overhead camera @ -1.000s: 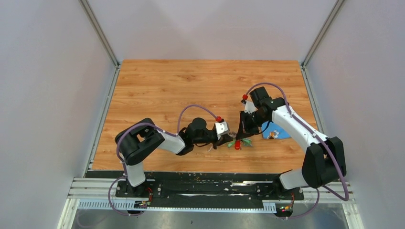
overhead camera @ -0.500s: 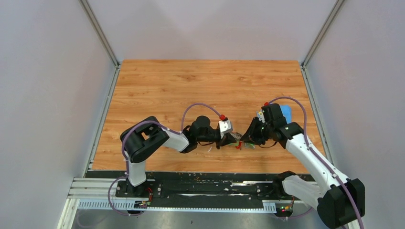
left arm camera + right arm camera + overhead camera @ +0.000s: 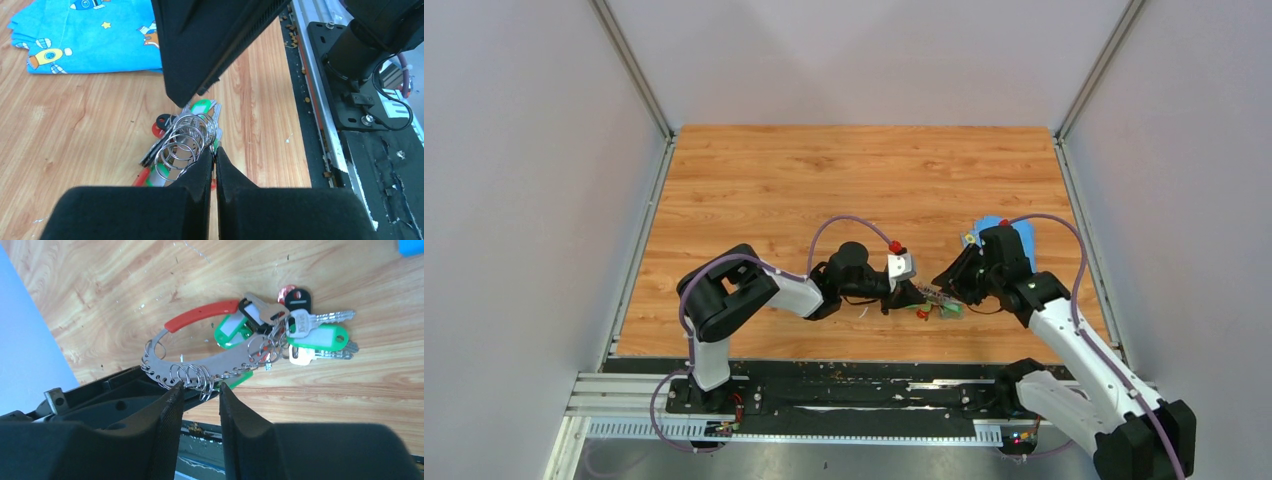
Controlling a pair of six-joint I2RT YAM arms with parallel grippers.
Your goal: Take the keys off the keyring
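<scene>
1. The keyring [image 3: 200,315], a silvery band with a red curved part, sits near the near edge of the desk [image 3: 824,180], right of the middle.
2. The keys [image 3: 315,335], with green, white and black heads, fan out on the wood from its small rings.
3. The left gripper [image 3: 214,152] has its jaws pressed together on the keyring.
4. The right gripper [image 3: 198,387] has its jaws a little apart at the small rings. Whether they pinch them is unclear.
5. A blue cloth [image 3: 90,35] lies towards the right edge.
</scene>
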